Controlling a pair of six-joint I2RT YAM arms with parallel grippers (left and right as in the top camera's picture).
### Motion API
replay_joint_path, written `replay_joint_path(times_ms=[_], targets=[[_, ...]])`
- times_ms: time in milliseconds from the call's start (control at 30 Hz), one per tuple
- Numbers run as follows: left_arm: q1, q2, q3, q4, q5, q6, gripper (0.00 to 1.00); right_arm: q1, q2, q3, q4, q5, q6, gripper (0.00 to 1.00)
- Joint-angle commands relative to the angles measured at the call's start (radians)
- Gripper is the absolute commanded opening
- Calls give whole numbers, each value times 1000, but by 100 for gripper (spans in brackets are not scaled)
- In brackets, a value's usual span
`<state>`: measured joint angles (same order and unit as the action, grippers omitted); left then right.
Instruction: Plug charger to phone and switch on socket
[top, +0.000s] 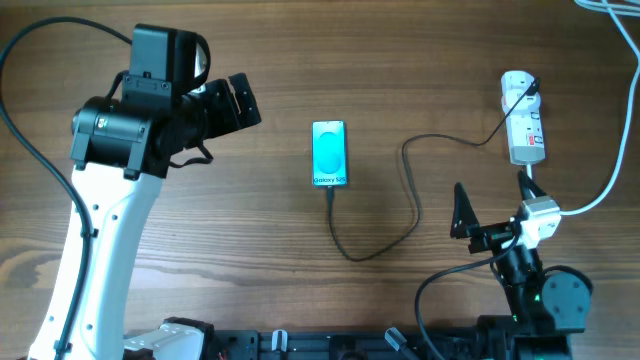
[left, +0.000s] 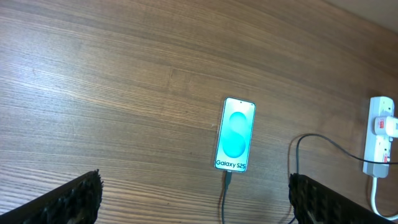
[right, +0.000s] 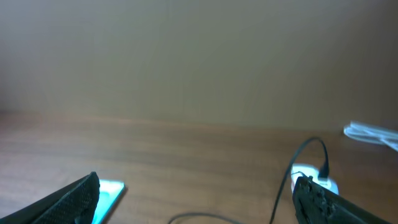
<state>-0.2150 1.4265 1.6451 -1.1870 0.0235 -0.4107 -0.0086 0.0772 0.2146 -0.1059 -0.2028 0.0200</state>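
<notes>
The phone (top: 329, 153) lies face up mid-table, its teal screen lit. The thin black charger cable (top: 412, 190) meets the phone's bottom edge, loops right and runs up to the white socket (top: 523, 120) at the far right. My left gripper (top: 238, 103) is open and empty, raised left of the phone. In the left wrist view, the phone (left: 235, 134), the cable (left: 225, 193) and the socket (left: 380, 134) lie beyond the open fingers (left: 199, 202). My right gripper (top: 493, 200) is open and empty, just below the socket. The right wrist view shows the phone (right: 109, 196) and the socket (right: 314, 174) between its fingers (right: 199, 208).
A thick white cord (top: 612, 185) curves from the socket's lower end up the table's right edge. The same cord also shows in the right wrist view (right: 370, 132). The arm bases and black rail (top: 330, 345) stand along the front edge.
</notes>
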Motion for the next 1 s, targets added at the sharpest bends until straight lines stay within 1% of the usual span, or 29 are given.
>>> replay_joint_path(times_ms=[0,200,400,500,667,967], targets=[[2,-5,5,0,-10,-16,100,5,-50,-69,51,-17,10,100],[2,-5,5,0,-10,-16,100,5,-74,-131,115,-17,6,100],[2,-5,5,0,-10,-16,100,17,-74,-211,238,-6,6,100],[2,-5,5,0,-10,-16,100,25,-74,-210,218,22,6,100],[2,-5,5,0,-10,-16,100,24,-74,-210,113,67,8,100],[2,-5,5,0,-10,-16,100,24,-74,-209,106,105,-20,100]])
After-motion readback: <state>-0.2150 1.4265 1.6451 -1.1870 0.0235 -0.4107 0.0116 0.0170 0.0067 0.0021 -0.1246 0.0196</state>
